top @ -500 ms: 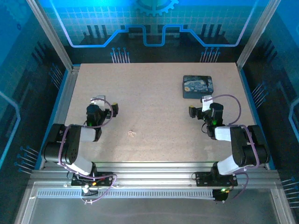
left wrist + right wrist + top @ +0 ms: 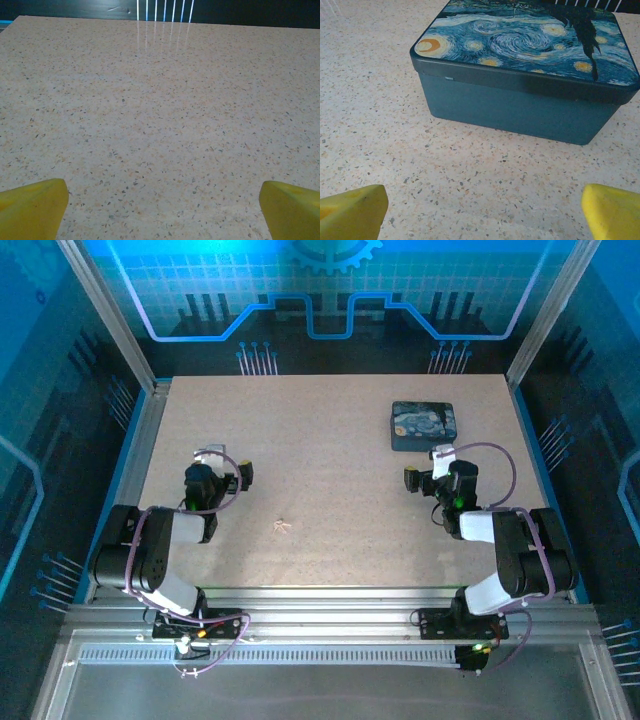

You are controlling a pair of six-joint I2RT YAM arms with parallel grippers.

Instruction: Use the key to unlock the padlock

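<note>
From above, the speckled beige counter (image 2: pixel 330 455) takes up the middle of the frame, with the two arms' bases along its lower edge. The dark blue rectangular box with a swirly painted lid (image 2: pixel 423 426) sits in the upper right part of the counter. The tiny thin pale-metal key (image 2: pixel 283 527) lies at lower centre, between the two arms and well apart from the box (it is a mere speck at this size, and whether the padlock lies with it cannot be told).

In this view the left fingers (image 2: pixel 245 474) sit left of centre and point toward the far edge of the counter. The right fingers (image 2: pixel 410 479) sit right of centre, just below the box. Whether either pair is spread or closed is hard to read from up here.

The wrist cameras settle that. In the left wrist view the left fingers (image 2: pixel 32 210) show as two yellow tips in the bottom corners, spread wide with nothing between them but bare speckled counter (image 2: pixel 160 125) running to a dark far edge.

In the right wrist view the right fingers (image 2: pixel 352 212) stand just as wide apart and hold nothing. The box (image 2: pixel 520 100) fills the upper half, near the fingers but not touching them, its lid seated flat on the base (a detail lost from overhead).
</note>
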